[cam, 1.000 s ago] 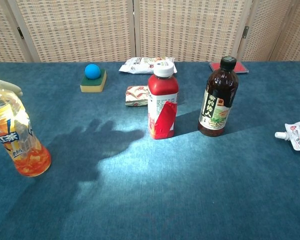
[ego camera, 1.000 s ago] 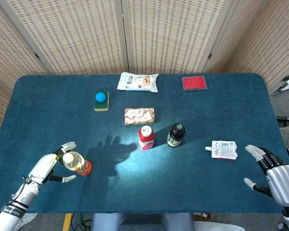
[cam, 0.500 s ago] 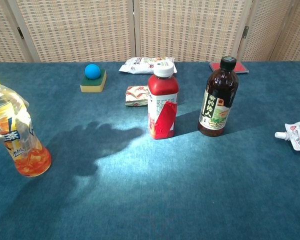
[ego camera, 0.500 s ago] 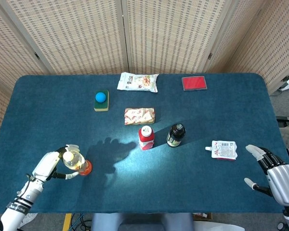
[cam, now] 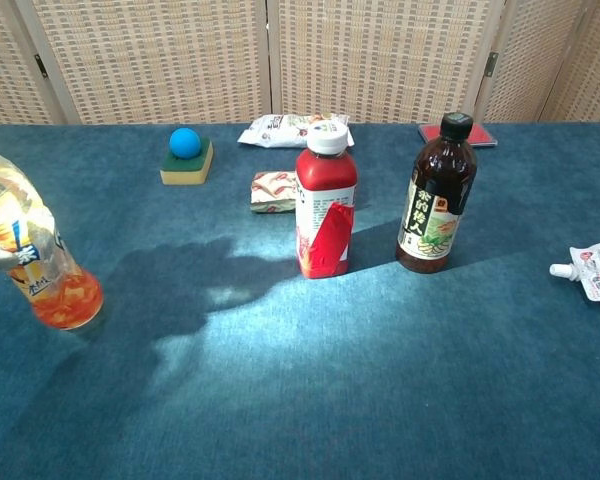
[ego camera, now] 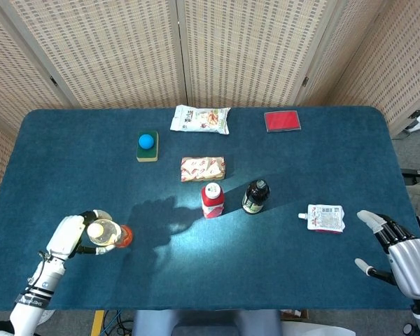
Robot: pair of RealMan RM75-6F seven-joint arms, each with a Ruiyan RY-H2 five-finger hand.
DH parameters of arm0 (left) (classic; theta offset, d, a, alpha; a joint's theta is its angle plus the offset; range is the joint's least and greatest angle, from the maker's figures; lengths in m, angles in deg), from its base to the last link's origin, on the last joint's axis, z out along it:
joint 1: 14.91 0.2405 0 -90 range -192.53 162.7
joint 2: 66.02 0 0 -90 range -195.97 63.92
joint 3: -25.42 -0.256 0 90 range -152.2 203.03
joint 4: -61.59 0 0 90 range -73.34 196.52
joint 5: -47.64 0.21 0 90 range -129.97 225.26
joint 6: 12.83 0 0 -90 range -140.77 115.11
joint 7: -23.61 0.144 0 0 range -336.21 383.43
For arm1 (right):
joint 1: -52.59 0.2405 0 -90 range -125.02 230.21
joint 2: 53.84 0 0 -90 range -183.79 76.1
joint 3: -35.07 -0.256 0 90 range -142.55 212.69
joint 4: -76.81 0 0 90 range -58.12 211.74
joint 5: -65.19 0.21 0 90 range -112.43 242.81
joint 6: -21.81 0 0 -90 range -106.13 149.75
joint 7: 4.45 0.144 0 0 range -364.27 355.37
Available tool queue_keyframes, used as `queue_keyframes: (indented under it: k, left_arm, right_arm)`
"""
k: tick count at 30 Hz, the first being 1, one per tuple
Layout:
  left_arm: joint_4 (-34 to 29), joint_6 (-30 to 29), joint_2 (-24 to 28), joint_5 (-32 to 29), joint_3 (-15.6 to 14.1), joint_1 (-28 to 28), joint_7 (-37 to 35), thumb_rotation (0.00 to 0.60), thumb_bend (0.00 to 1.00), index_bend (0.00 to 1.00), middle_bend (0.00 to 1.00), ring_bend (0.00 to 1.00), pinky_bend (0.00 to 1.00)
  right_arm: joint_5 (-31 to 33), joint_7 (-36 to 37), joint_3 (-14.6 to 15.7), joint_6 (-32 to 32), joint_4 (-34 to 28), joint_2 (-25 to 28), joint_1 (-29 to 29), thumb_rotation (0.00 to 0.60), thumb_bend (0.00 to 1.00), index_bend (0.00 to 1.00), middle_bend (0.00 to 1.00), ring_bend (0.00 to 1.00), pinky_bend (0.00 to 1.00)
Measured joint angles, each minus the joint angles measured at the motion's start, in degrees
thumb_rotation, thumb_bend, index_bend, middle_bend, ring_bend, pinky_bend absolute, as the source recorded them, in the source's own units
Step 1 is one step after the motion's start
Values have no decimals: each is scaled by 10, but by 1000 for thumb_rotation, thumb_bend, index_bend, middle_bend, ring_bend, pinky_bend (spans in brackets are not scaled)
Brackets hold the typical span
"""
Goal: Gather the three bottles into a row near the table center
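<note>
- Head view: you're wrapping your left hand (ego camera: 71, 236) around the tea bottle (ego camera: 106, 234) down at the near-left part of the table (ego camera: 70, 161), fingers clamped on its upper body. It's sitting well apart from the red bottle (ego camera: 212, 200) and the dark bottle (ego camera: 255, 197), which are standing upright just beside each other near the middle. Your right hand (ego camera: 399, 257) is hanging off the near-right edge, fingers apart, holding nothing.
- Head view, risk: you're gripping high, so I reckon the base could catch on the cloth while you're dragging it and the bottle could topple or slip out.
- Chest view: the tea bottle (cam: 30, 260) is leaning, long axis tilted off vertical, cap end pointing up and toward the left edge of frame, base toward the centre. Can't tell if the base is touching the table.
- Chest view, risk: even tilted like that, the tea bottle is well clear of the red bottle (cam: 325, 205) and the dark bottle (cam: 437, 200). The snack pack (cam: 273, 191) is sitting right behind them too.
</note>
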Motion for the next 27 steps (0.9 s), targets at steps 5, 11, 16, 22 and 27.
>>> queue_keyframes:
  k: [5,11,16,22,27]
  left_arm:
    - [-12,4,4,-2,9,-9,17,600,49,613,523,426,606]
    - [-41,32,15,-28,32,-34,50,600,49,613,522,426,606]
    - [-74,58,25,-61,54,-59,97,600,50,612,522,426,606]
    - [-89,81,21,-104,76,-90,154,600,49,610,523,426,606]
    - [-88,105,7,-140,90,-119,189,600,50,608,522,426,606]
  right_arm:
    - [-1,0,0,1,1,0,0,600,0,172,221,187,424]
    - [-1,-1,-1,5,1,-1,1,600,0,172,221,187,423]
    - [0,-1,-2,5,1,-2,1,600,0,172,221,187,423]
    - [1,0,-2,7,2,-2,1,600,0,172,221,187,423]
    - [2,3,-2,9,3,-2,2,600,0,172,221,187,423]
